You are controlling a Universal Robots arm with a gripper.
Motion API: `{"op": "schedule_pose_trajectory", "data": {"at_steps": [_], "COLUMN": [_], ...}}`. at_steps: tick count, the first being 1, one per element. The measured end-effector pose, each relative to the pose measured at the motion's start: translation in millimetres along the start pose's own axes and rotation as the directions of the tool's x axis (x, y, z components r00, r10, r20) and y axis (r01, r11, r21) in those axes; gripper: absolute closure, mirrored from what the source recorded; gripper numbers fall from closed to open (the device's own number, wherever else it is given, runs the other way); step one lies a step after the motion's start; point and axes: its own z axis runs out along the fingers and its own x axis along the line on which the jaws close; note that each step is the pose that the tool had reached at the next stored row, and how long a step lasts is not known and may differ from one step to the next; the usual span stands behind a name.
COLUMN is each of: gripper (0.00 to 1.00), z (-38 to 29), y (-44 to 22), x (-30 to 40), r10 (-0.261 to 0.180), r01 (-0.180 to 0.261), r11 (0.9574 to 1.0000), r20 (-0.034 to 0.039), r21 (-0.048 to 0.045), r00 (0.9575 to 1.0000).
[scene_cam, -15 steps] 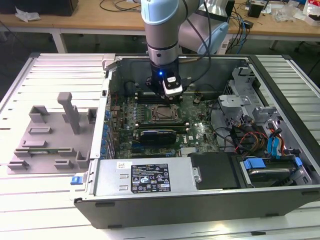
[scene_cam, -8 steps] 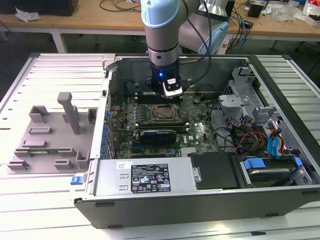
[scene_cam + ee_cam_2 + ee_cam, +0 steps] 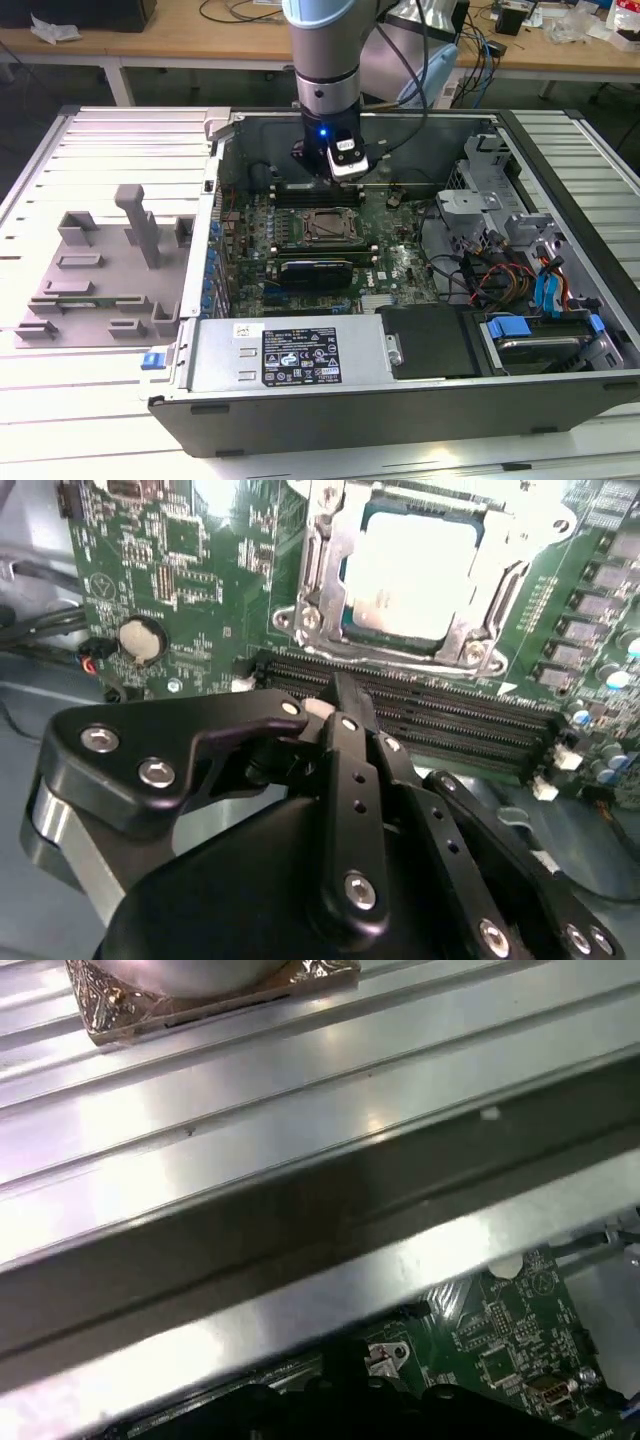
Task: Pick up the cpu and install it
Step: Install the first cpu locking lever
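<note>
A ribbed metal tabletop [image 3: 100, 400] carries an open computer case [image 3: 400, 400] lying on its side, with its long black wall along the tabletop's near edge in the exterior view. A grey plastic fixture [image 3: 110, 270] rests on the tabletop just beside the case, toward the exterior view's left edge. The arm [image 3: 325, 60] comes down from above into the far half of the case, a blue light glowing at its wrist.

Inside the case lies the green motherboard [image 3: 400, 265], and a silver-grey power supply box [image 3: 290, 355] with a label sits along the near wall. Bundled cables [image 3: 500, 275] and blue-tabbed drive bays fill the side toward the exterior view's right.

The gripper [image 3: 345, 695] hangs over the memory slots [image 3: 440, 725] next to the socket frame [image 3: 320, 630]. In the second wrist view its black fingers [image 3: 350, 780] are drawn together with nothing between them.

The cpu [image 3: 410, 575] sits flat inside the socket, its silver top facing up, apart from the fingers. A round coin battery [image 3: 140, 638] sits on the board near the socket.
</note>
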Motion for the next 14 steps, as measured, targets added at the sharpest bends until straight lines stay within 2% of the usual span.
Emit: {"op": "schedule_pose_trajectory", "data": {"at_steps": [2,3,5,6,7,12,14], "gripper": [0.89,0.89,0.89,0.89,0.89,0.89,0.89], "z": [-1.2,-1.5,-1.7,-1.8,-1.6,-0.6,-0.6], "y": [-9.8,-12.7,-13.9,-15.2,-18.9,-35.2,-37.1], "x": [-1.4,-2.2,-2.7,-3.2,-4.1,-8.7,-8.1], "r10": [-0.001,-0.004,-0.007,-0.01,-0.011,-0.02,-0.069], "r01": [0.001,0.004,0.007,0.01,0.011,0.02,0.069], "r11": [1.0,0.9996,0.9986,0.9971,0.9961,0.996,0.9943], "r20": [0.0026,0.0058,0.0059,0.005,0.0042,0.0012,-0.0055], "r21": [0.0077,0.0293,0.053,0.0752,0.0879,0.0876,0.0817], "r00": [1.0,1.0,1.0,0.9999,0.9999,0.9998,0.9976]}}
